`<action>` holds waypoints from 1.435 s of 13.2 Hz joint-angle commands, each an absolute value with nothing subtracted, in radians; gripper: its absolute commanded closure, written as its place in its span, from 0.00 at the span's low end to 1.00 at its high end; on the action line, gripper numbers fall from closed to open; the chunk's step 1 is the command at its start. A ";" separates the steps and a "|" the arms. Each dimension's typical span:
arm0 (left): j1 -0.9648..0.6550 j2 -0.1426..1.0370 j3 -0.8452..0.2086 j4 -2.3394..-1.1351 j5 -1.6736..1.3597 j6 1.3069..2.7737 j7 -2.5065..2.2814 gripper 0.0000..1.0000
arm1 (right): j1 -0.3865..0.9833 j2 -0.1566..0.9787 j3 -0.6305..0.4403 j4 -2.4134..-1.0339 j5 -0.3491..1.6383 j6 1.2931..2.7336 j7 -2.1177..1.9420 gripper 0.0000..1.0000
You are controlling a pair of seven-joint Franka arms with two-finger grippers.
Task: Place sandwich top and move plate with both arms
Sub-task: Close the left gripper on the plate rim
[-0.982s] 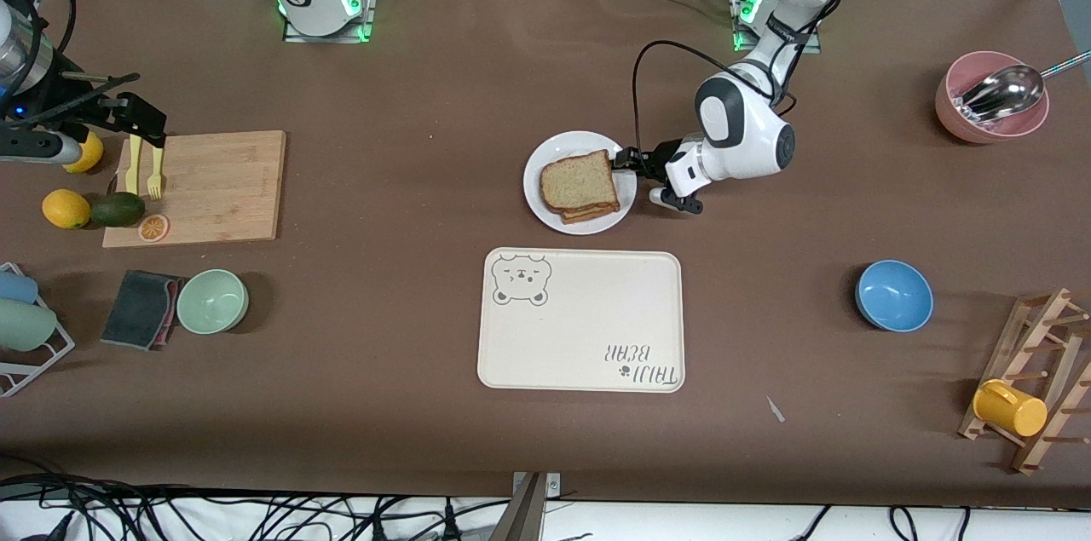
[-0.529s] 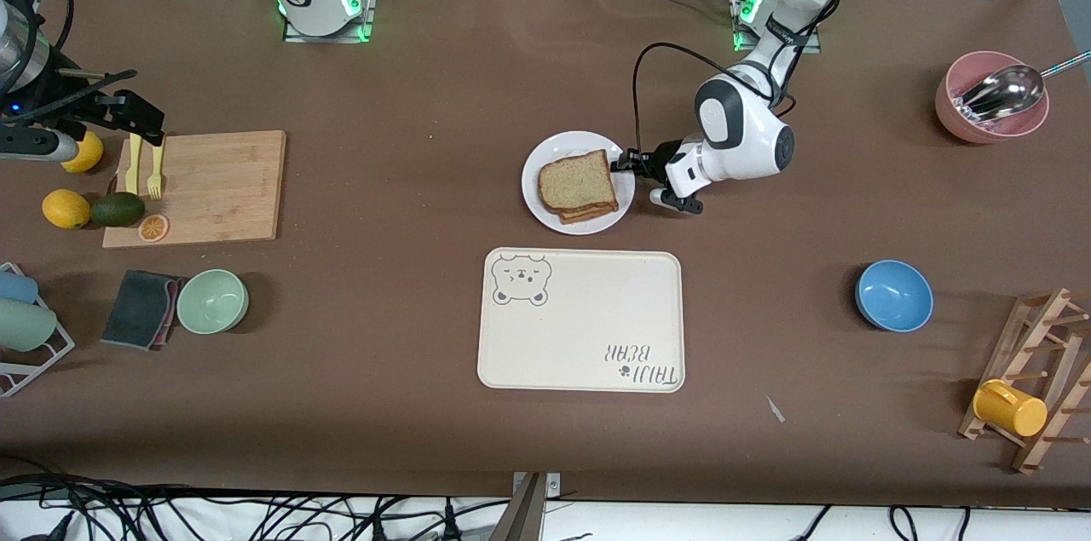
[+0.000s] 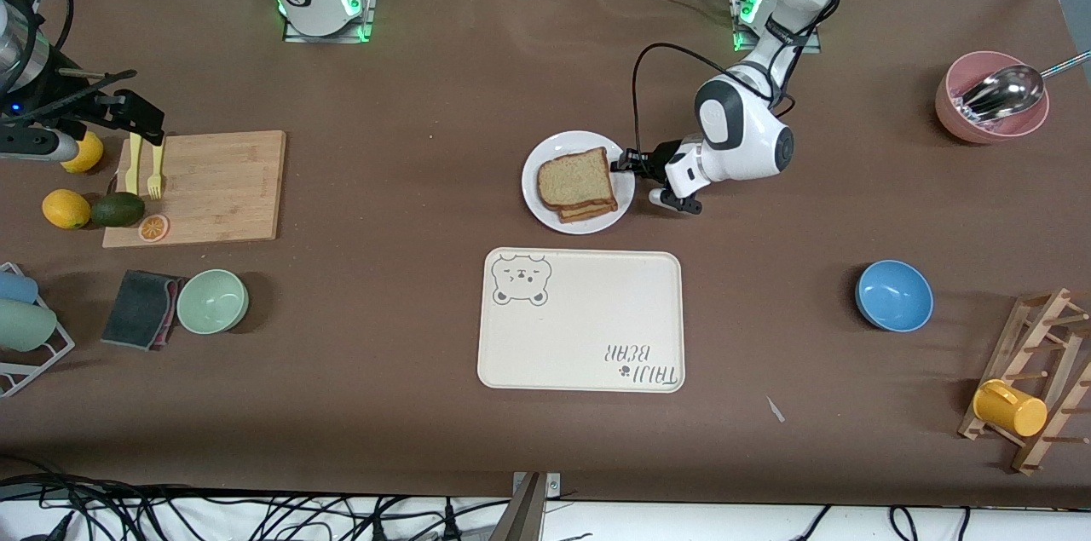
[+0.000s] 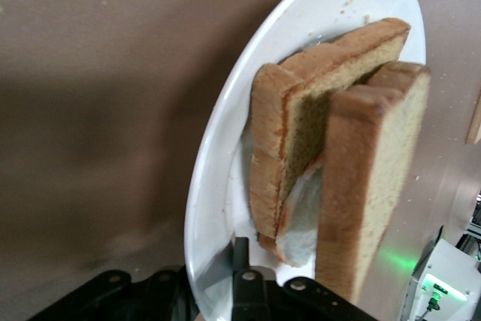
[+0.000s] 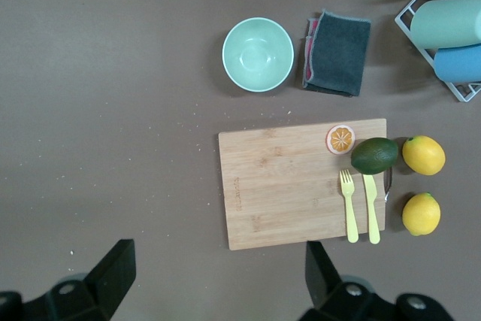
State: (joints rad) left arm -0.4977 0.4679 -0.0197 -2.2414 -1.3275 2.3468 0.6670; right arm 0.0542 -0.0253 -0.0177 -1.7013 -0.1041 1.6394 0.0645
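The white plate (image 3: 540,198) lies mid-table with the sandwich on it, and the tan speckled sandwich top (image 3: 575,178) rests on the lower slice. My left gripper (image 3: 632,162) is low at the plate's edge toward the left arm's end, shut on the rim. In the left wrist view one finger (image 4: 240,264) presses on the plate (image 4: 214,186) beside the sandwich top (image 4: 372,186). My right gripper (image 3: 141,123) hangs open over the end of the cutting board (image 3: 213,187), with nothing between its fingers (image 5: 113,268).
A cream bear-print tray (image 3: 588,311) lies just nearer the front camera than the plate. A blue bowl (image 3: 893,296), pink bowl (image 3: 946,111) and mug rack (image 3: 1031,379) sit toward the left arm's end. A green bowl (image 3: 212,301), cloth, lemons and avocado sit by the board.
The left gripper's fingers have closed onto the plate's rim, and the plate has shifted very slightly. The right arm has barely moved.
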 commanded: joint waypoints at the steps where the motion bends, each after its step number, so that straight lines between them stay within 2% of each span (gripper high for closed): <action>1: -0.500 0.492 -0.017 -2.250 -1.353 2.375 0.716 0.94 | 0.046 -0.038 -0.017 -1.704 -0.043 1.626 0.054 0.00; 2: -0.499 0.492 -0.017 -2.250 -1.353 2.375 0.716 1.00 | 0.046 -0.038 -0.018 -1.706 -0.020 1.629 0.060 0.00; 3: -0.497 0.491 -0.017 -2.250 -1.351 2.375 0.718 1.00 | 0.046 -0.038 -0.018 -1.706 -0.011 1.637 0.066 0.00; 11: -0.473 0.483 -0.015 -2.227 -1.384 2.352 0.759 1.00 | 0.048 -0.038 -0.020 -1.704 0.055 1.654 0.055 0.00; 13: -0.454 0.474 -0.008 -2.215 -1.385 2.297 0.770 1.00 | 0.052 -0.054 -0.018 -1.748 0.055 1.709 0.067 0.00; 19: -0.423 0.446 -0.003 -2.209 -1.485 2.201 0.770 1.00 | 0.052 -0.044 -0.020 -1.732 0.058 1.698 0.057 0.00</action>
